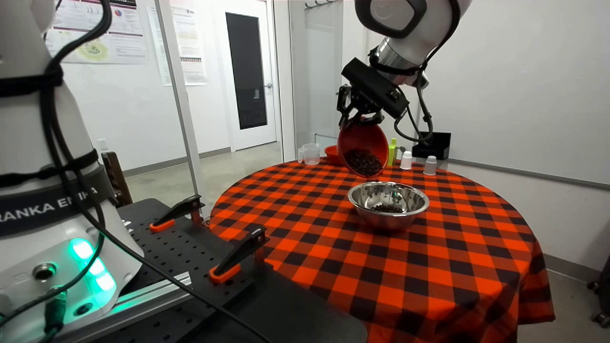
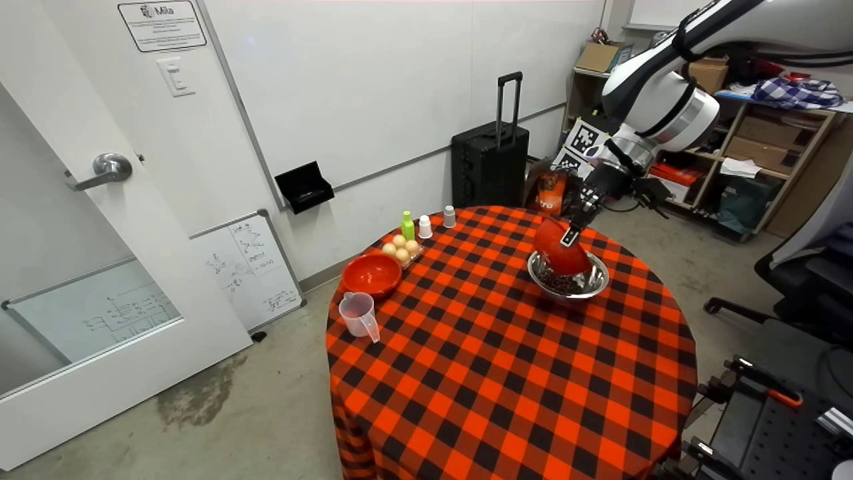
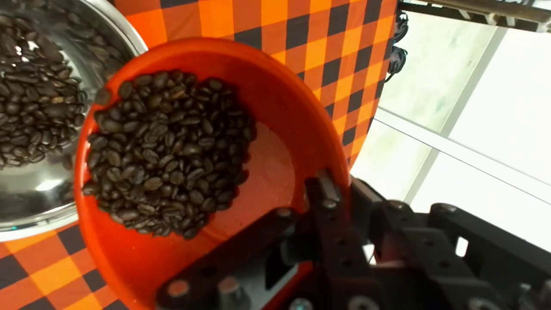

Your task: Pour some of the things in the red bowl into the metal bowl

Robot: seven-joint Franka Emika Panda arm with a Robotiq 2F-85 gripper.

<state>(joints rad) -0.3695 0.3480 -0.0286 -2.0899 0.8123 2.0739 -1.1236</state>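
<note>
The red bowl (image 1: pixel 355 136) hangs tilted in the air, its lower rim above the metal bowl (image 1: pixel 388 221). It also shows in an exterior view (image 2: pixel 558 250) and in the wrist view (image 3: pixel 273 168). Dark coffee beans (image 3: pixel 168 150) are heaped against its lower side, up to the rim. The metal bowl stands upright on the table, also in an exterior view (image 2: pixel 601 277) and in the wrist view (image 3: pixel 38 185); a pile of beans (image 3: pixel 34 99) lies in it. My gripper (image 3: pixel 345 189) is shut on the red bowl's upper rim, one finger inside, one outside; it shows in both exterior views (image 1: pixel 358 121) (image 2: pixel 570 237).
Another red bowl (image 2: pixel 371 275) stands at the table's far side, beside a clear measuring cup (image 2: pixel 358 312). Near them are several eggs (image 2: pixel 401 249), a green bottle (image 2: pixel 408 227), a white bottle (image 2: pixel 425 228) and a greyish bottle (image 2: pixel 449 217). A checked cloth (image 1: pixel 305 228) covers the table.
</note>
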